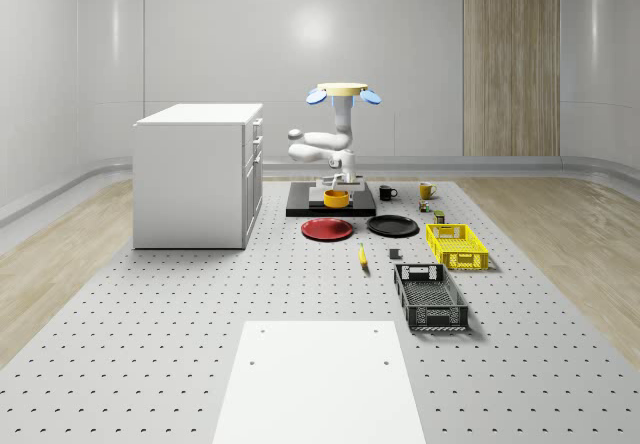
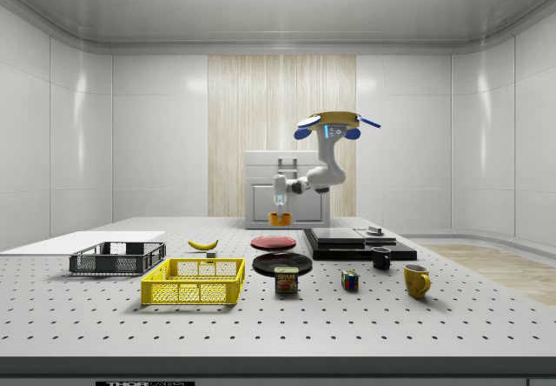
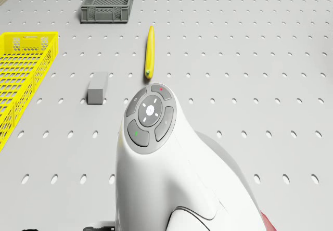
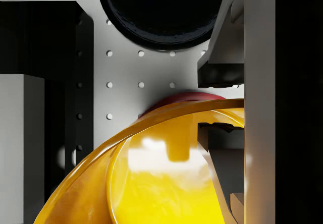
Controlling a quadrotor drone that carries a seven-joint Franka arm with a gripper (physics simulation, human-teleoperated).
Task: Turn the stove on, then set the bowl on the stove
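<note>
In the whole-scene view a white cabinet [image 1: 198, 174] stands at the left; to its right the drone [image 1: 343, 93] hovers over the near part of the black stove [image 1: 331, 201], its arm bent down so that the gripper [image 1: 338, 190] holds the yellow bowl [image 1: 336, 198] in front of the stove. The side view shows the bowl [image 2: 279, 219] hanging clear above the table, apparently not yet resting on the stove [image 2: 347, 242]. In the wrist view the fingers [image 4: 222, 72] are clamped across the bowl's rim [image 4: 166, 168], one inside and one outside. In front of the stove lie a red plate [image 1: 327, 229] and, to its right, a black plate [image 1: 392, 226]; further right sit a black mug [image 1: 387, 192], a yellow mug [image 1: 426, 190] and a yellow crate [image 1: 456, 245], with a banana [image 1: 362, 256] and a dark crate [image 1: 430, 296] nearer the camera.
</note>
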